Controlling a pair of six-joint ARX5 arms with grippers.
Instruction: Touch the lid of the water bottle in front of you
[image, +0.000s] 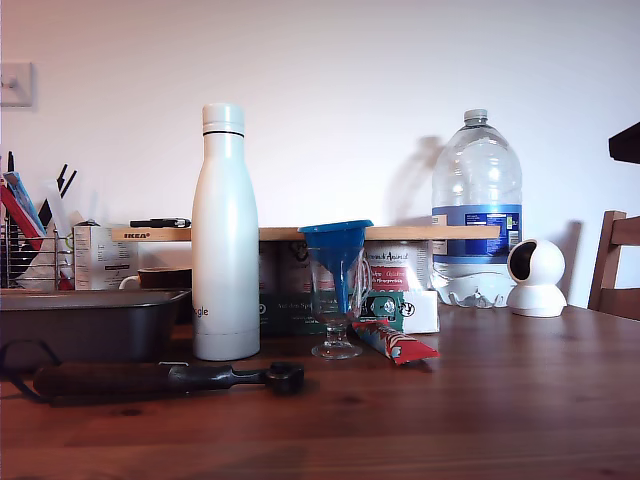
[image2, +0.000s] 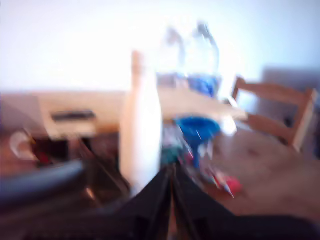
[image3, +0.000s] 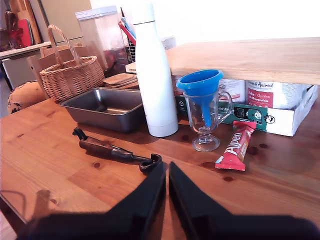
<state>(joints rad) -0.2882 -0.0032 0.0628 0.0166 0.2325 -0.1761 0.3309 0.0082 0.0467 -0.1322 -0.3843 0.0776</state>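
Both grippers, my first gripper (image2: 172, 192) and my second gripper (image3: 166, 182), are clenched empty, low before the water bottle (image3: 155, 75); its lid (image3: 143, 13) stands high above them.

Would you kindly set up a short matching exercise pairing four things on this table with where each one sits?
Things:
1. blue funnel
2. lid
3. snack bar
4. wooden-handled tool

Places:
A. lying flat on the table in front of the water bottle
B. standing in the glass mug
C. on top of the water bottle
D. lying beside the foot of the glass mug

Pairs: 1-B, 2-C, 3-D, 4-A
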